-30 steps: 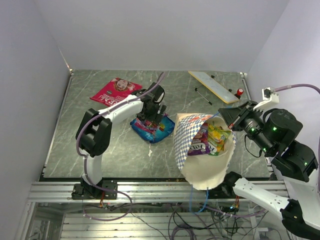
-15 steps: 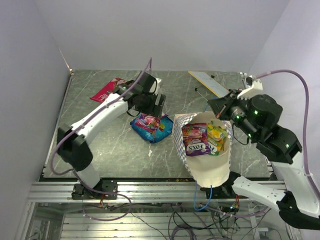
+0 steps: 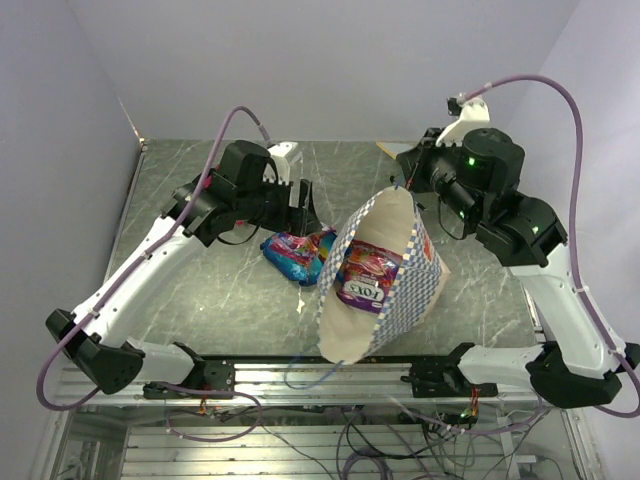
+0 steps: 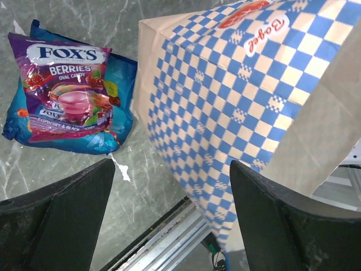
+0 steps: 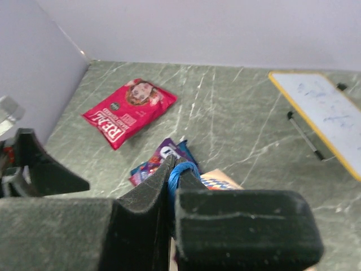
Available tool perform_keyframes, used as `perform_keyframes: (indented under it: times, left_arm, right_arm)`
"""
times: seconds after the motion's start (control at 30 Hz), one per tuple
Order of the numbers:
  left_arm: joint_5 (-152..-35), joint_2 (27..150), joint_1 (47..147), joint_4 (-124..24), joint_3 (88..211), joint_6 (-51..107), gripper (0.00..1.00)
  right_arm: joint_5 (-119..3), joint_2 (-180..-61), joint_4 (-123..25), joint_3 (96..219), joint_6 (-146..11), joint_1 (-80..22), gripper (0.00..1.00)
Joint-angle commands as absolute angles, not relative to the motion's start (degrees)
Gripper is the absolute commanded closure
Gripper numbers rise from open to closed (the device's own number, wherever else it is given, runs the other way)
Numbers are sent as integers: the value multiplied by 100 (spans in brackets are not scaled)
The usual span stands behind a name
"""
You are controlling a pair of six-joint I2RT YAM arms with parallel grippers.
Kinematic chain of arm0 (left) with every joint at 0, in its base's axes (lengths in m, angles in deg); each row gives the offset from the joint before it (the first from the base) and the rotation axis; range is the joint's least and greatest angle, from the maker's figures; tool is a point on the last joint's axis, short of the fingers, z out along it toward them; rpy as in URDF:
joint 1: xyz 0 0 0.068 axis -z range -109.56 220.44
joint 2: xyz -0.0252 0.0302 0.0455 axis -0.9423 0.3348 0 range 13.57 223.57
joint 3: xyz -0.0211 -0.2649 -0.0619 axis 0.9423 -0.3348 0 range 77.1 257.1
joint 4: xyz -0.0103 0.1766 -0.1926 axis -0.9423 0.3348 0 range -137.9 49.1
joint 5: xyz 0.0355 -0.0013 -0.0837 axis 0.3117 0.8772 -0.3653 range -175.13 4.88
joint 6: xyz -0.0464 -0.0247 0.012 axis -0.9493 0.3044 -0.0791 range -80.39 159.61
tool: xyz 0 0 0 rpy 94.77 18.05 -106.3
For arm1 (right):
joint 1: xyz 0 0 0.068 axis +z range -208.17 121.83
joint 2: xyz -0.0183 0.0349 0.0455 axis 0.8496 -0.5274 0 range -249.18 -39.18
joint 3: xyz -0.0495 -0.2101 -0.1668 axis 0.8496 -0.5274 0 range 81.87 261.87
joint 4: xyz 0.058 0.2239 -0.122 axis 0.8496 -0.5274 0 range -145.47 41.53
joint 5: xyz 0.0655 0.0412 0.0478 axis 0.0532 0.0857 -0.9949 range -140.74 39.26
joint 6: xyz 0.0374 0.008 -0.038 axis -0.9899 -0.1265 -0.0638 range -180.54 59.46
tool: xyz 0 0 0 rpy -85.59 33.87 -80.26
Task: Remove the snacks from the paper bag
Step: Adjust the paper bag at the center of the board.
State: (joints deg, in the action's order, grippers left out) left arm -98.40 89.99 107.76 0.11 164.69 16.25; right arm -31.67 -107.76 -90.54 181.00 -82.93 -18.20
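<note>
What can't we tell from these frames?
Top external: paper bag interior beyond one purple packet, hidden by its wall.
Top external: red packet, covered by the left arm.
Right wrist: most of the bag, blocked by the right gripper shut on its blue handle.

You sat at a dark grey-green desk [image 3: 200, 300] with pale lines in it, like stone. Plain pale walls [image 3: 330, 60] stood close on its left, back and right. A silver metal rail [image 3: 280, 390] ran along the near edge, with loose wires [image 3: 350, 440] below it. At the far right lay a white board [image 5: 321, 110] with a yellow rim, and a thin pen [image 5: 304, 135] just beside it. The light was soft and even.
</note>
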Motion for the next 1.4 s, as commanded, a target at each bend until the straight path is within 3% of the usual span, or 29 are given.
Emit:
perform_keyframes:
  times: [0.0,0.23,0.57,0.73,0.97,1.2,1.37]
  left_arm:
    - [-10072,8828,10744,53,16729,1418,7]
    - [-10194,8687,10745,220,17062,1335,7]
    - [-10645,8604,10746,-52,16911,1128,7]
    - [-10962,8598,10748,-287,16727,1034,7]
    - [-11342,8449,10750,-768,16221,888,7]
    - [-11434,8268,11036,-1419,15534,916,8]
    - [-10594,8165,12159,-2181,14956,1065,20]
  right_arm:
    - [-2638,-10779,-8593,18741,-7195,-1804,100]
    - [-1895,-10460,-8571,18540,-5832,-1816,100]
    - [-1896,-10359,-8888,18782,-4630,-1810,100]
    - [-2883,-10131,-9088,18236,-5501,-1815,100]
    - [-5001,-9580,-8409,16345,-7932,-1808,100]
    - [-4386,-9017,-9220,15942,-9126,-1807,100]
    - [-3694,-8651,-9898,16024,-9807,-1808,100]
